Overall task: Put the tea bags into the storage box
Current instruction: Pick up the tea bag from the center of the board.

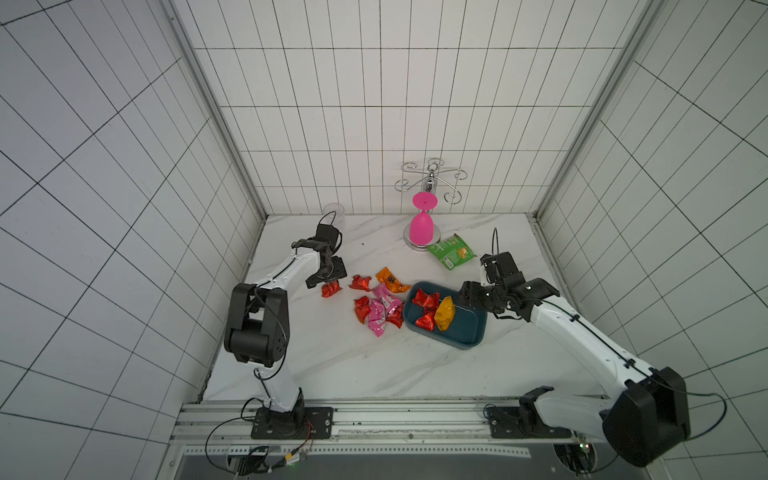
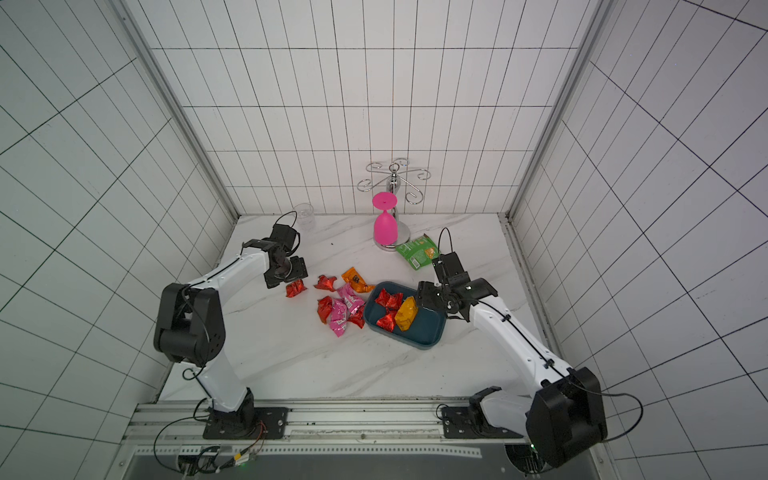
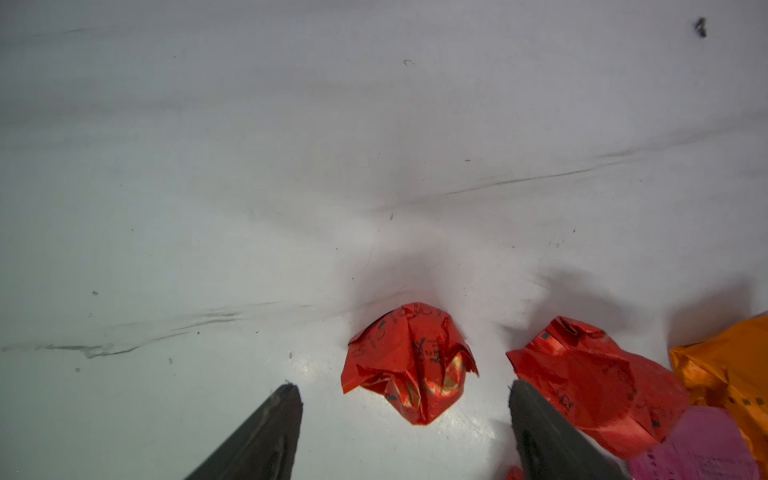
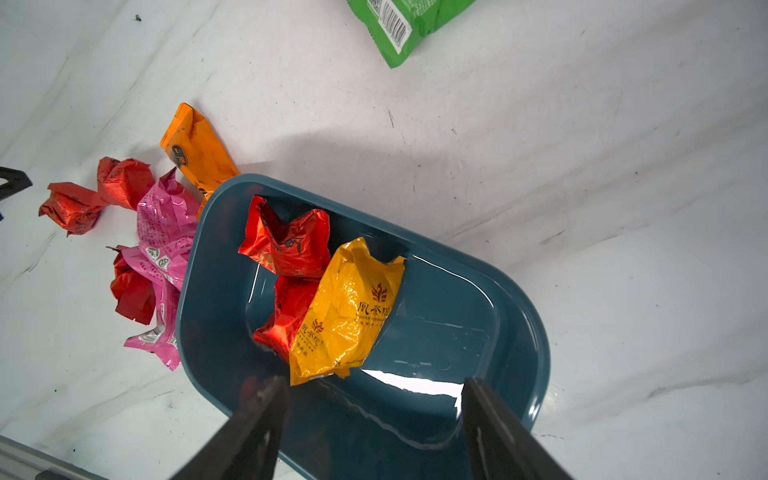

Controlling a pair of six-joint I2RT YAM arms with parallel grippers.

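Mostly crinkled foil tea bags (image 1: 378,311), glossy rounded storage box (image 1: 467,325)

Some tea bags (image 1: 444,312) lie in the storage box (image 1: 469,330), others beside it.

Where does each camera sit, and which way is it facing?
Both top views: high in front, looking down at the white marble-pattern table; left arm, right arm show.
Left wrist: behind the open left gripper, looking down at a crumpled red foil sachet.
Right wrist: behind the open right gripper, above the dark teal plastic storage box.
Shared by wrists: orange foil sachet.
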